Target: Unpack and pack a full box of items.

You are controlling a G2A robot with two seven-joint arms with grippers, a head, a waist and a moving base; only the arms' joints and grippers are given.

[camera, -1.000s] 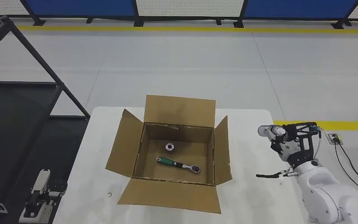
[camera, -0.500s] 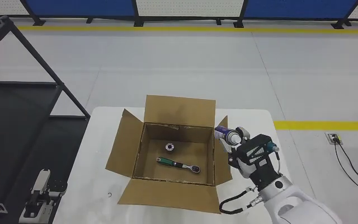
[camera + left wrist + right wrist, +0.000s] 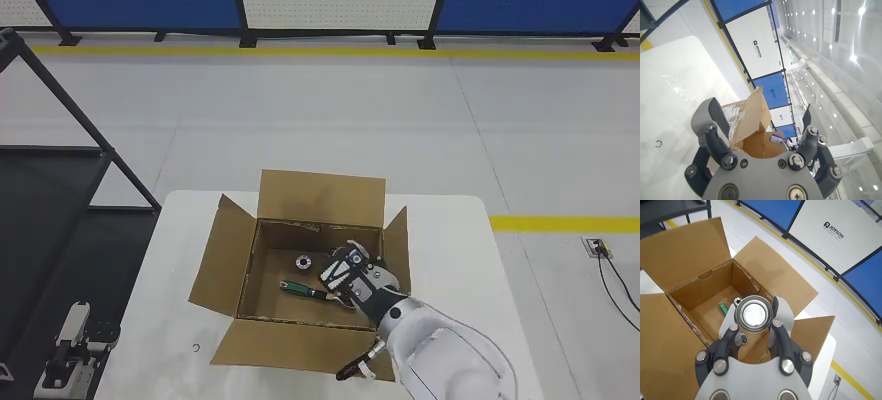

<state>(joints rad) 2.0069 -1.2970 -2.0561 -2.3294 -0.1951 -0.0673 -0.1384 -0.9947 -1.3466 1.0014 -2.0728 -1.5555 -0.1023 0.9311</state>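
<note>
An open cardboard box (image 3: 320, 205) stands mid-table. Above its right half hangs my right gripper (image 3: 350, 272), shut on a spray can (image 3: 338, 268). The right wrist view looks down past the can's metal base (image 3: 753, 315), clamped between the fingers of the right gripper (image 3: 754, 308), into the box (image 3: 687, 256). A green-handled ratchet (image 3: 723, 308) and a small metal socket (image 3: 737, 301) lie on the box floor. My left gripper (image 3: 761, 106) is open and holds nothing, low beside the table's front left corner (image 3: 72, 340).
A small metal C-clip (image 3: 196, 348) lies on the white table (image 3: 170, 260) left of the box's front flap. A dark rack frame (image 3: 60, 110) stands to the table's left. Bare tabletop lies right of the box.
My right arm swung leftward from the table's right edge to over the box, carrying the spray can. The left gripper stayed put.
</note>
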